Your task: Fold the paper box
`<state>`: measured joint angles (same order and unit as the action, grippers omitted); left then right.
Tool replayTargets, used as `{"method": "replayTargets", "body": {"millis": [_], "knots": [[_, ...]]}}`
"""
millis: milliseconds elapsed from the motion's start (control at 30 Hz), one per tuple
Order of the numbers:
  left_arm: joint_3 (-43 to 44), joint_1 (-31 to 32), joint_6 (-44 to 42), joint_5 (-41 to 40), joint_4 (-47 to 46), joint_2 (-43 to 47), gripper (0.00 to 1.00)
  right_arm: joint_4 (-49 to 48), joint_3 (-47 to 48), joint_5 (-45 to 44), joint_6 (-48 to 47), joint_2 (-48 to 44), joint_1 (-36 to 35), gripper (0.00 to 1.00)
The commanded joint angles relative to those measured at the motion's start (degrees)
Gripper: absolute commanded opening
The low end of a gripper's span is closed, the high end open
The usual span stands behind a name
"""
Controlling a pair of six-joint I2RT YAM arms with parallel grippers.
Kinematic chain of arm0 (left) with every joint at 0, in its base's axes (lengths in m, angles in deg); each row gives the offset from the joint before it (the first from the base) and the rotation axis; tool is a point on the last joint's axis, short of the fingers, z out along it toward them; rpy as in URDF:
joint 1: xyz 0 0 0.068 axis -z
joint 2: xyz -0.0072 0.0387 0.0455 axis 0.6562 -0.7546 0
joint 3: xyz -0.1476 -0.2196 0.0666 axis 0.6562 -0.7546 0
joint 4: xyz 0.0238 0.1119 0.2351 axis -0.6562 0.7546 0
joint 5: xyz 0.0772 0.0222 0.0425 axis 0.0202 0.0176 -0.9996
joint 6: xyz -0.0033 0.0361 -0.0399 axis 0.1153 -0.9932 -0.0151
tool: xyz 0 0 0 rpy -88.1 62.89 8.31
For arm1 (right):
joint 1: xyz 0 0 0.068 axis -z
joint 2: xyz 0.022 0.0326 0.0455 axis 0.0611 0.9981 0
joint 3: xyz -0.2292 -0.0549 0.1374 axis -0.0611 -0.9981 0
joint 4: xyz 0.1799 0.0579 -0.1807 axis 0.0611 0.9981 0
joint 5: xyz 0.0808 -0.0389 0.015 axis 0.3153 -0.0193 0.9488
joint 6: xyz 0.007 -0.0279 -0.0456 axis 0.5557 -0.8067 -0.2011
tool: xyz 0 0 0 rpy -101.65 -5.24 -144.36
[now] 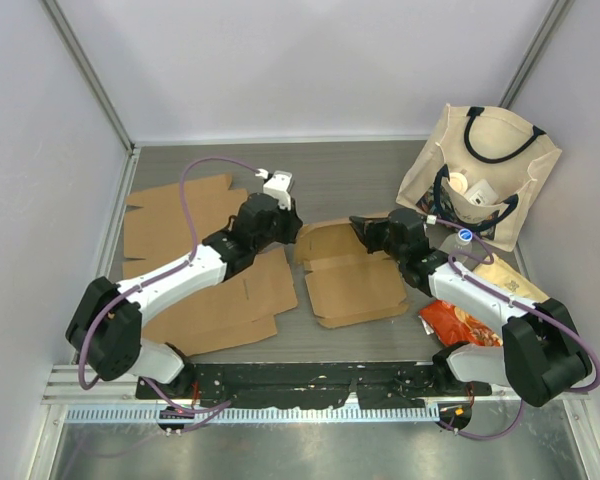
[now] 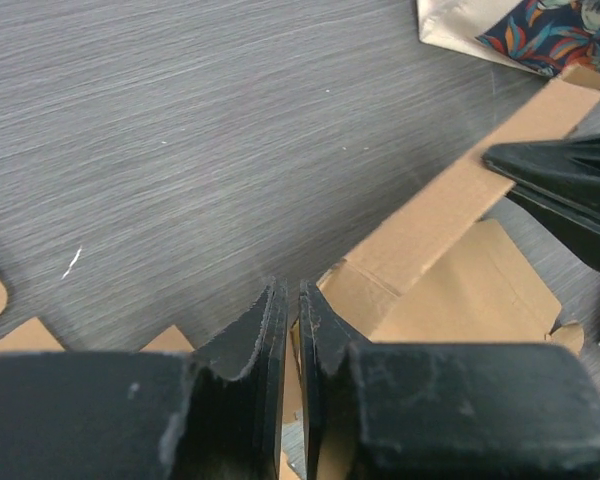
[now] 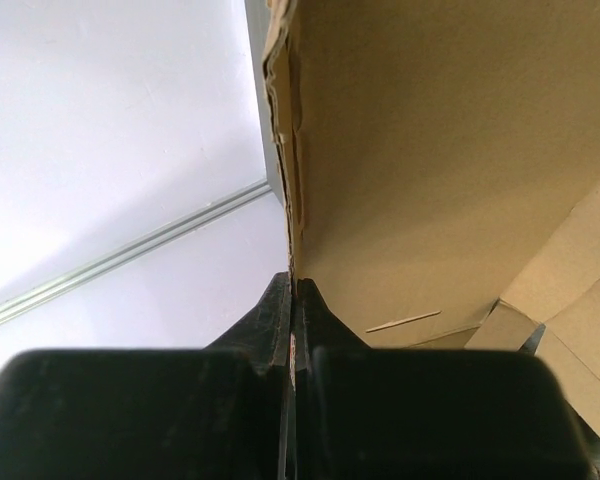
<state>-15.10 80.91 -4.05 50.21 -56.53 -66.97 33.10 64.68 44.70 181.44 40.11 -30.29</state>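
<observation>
Blk/wht arms (image 1: 180, 275) — purple cables (image 1: 186, 185).

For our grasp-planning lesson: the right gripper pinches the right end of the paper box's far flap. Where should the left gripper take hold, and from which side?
Likely the free left end of the far flap, approached from the left, a finger on each face. The paper box is partly folded; only this thin strip's edge offers a pinch, and the right gripper has the other end.
</observation>
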Motion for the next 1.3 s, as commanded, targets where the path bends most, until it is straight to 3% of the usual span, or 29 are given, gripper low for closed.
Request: {"method": "replayTargets", "body": {"millis": [0, 233, 433, 600, 867, 1133, 1267], "knots": [[0.2, 2.8, -3.0, -3.3, -2.1, 1.2, 0.13, -2.8, 2.5, -1.7, 2.3, -0.5, 0.2, 0.01], [2.5, 4.3, -4.3, -9.4, 1.5, -2.2, 0.1, -2.8, 2.9, -2.2, 2.8, -0.7, 0.2, 0.01], [5.0, 5.3, -3.8, -6.7, 0.7, -5.3, 0.1, -3.1, 2.7, -1.9, 3.8, -0.4, 0.1, 0.01], [4.0, 6.2, -3.8, -7.4, -1.1, -4.4, 0.18, -3.9, 1.6, -1.8, 5.0, -0.4, 0.2, 0.01], [2.7, 6.7, -4.1, -5.3, -0.4, -2.7, 0.14, -5.9, -0.8, -2.8, 7.4, -1.0, 0.1, 0.01], [7.2, 8.4, -3.2, -5.4, -0.7, -8.6, 0.17, -5.6, -0.7, -3.1, 8.0, -1.0, -0.1, 0.01], [4.6, 8.4, -3.6, -7.5, -2.8, -3.8, 0.24, -4.6, -0.7, -3.8, 6.7, -1.4, 0.0, 0.01]]}}
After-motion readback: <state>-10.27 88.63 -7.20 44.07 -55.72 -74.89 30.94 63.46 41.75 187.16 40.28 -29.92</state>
